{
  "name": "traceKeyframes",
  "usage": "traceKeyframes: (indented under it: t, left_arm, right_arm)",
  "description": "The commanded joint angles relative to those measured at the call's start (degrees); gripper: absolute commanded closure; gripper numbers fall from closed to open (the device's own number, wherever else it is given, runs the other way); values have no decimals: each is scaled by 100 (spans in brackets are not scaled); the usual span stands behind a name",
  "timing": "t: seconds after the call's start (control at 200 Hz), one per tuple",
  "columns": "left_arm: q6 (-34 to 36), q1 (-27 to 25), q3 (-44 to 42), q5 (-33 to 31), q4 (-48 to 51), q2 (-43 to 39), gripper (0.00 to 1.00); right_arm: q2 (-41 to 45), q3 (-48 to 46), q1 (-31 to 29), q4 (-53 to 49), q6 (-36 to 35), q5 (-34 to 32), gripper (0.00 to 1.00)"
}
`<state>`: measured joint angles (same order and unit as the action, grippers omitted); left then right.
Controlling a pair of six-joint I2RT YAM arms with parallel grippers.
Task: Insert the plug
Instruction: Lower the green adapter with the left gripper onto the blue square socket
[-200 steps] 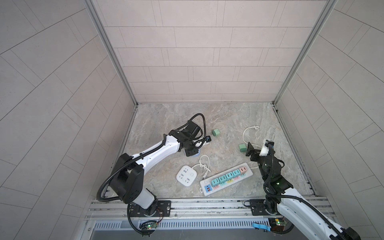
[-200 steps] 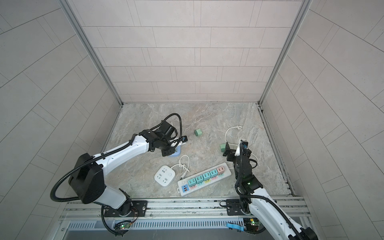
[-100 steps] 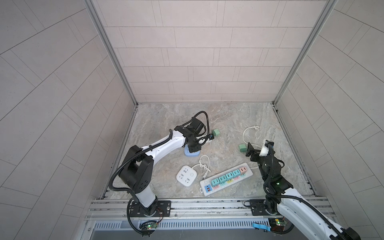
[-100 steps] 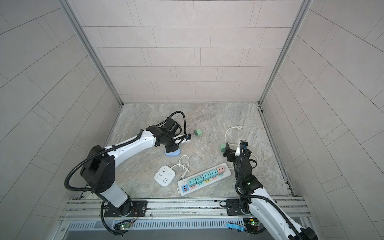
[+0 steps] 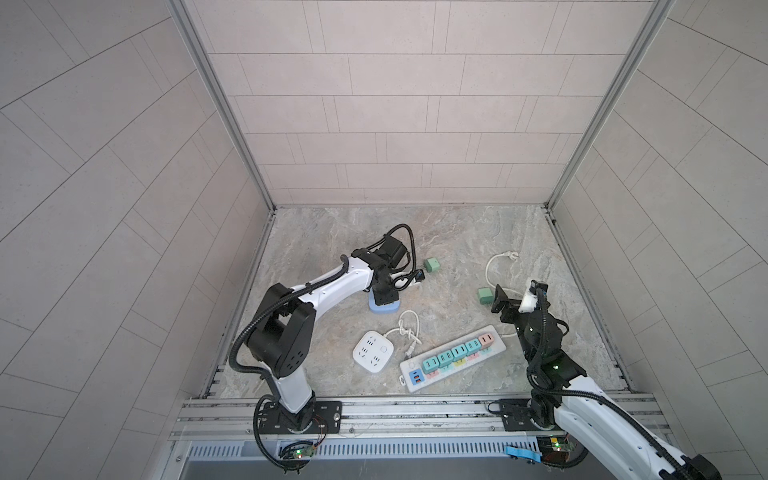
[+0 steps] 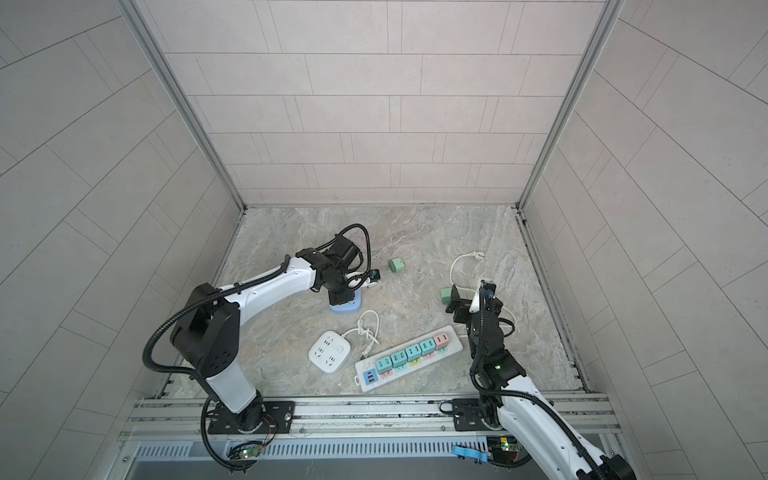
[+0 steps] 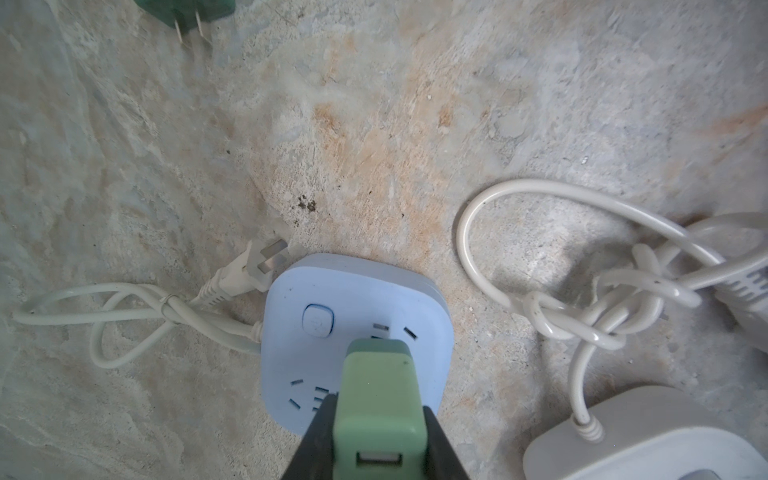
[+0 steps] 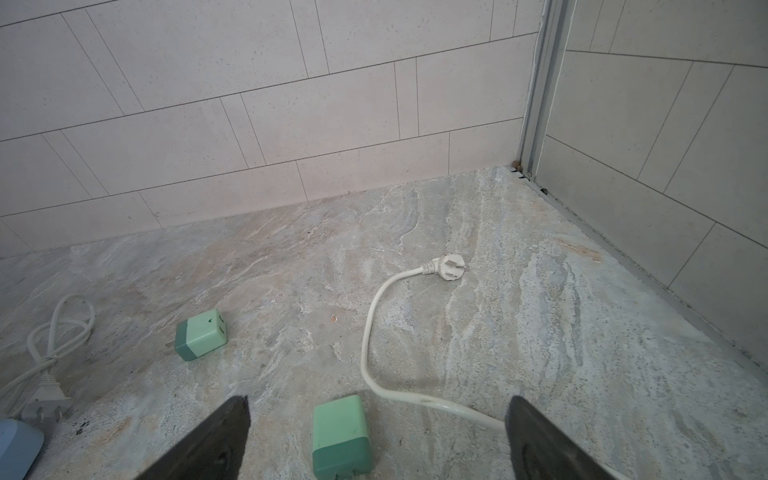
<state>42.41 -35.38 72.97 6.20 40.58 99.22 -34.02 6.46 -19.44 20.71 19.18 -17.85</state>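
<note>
Surroundings: blue socket block (image 7: 357,316) sits on the stone floor (image 7: 415,124), left of centre in both top views. Its own cord's two-pin plug (image 7: 253,270) lies just beside one edge, off the face. A knotted cord (image 7: 602,307) lies near the opp. side and runs to the white square socket (image 5: 373,351). Long power strip (image 5: 453,359), five adapters plugged in, lies nearer the rail. Loose dark-green adapter (image 5: 432,264) lies on the floor beyond the L wrist. Light-green adapter (image 8: 340,436) lies on the floor under the R gripper (image 8: 377,402), and a three-pin plug (image 8: 451,266) w/ cord curves past it.

Task item: green adapter plug (image 7: 380,374) is clamped between the L gripper (image 7: 378,405) fingers (image 7: 320,432), nose against the block face over a slot pair. Prongs hidden; seating cannot be told.

Arms: L arm is stretched low from its base, wrist bent, gripper pointing straight down. R arm is folded near its base, gripper low over the floor, jaws spread wide, empty.
</note>
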Motion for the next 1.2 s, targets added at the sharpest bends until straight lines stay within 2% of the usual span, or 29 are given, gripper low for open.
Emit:
traceKeyframes:
  t: [0.0,0.18,0.51,1.011,1.196]
  left_arm:
    - [227,28,168,209,112,-7,100]
    - [331,30,49,373,-73,-83,100]
    - [311,122,146,224,-21,169,100]
    - [378,127,156,668,121,148,100]
    - [374,125,199,506,117,282,100]
  right_arm:
    - [34,13,25,12,68,-17,2]
    - [35,10,20,7,68,-9,2]
    - [47,13,19,-6,68,0,2]
    - [62,10,19,-14,68,2,2]
    - [70,9,20,-14,68,3,2]
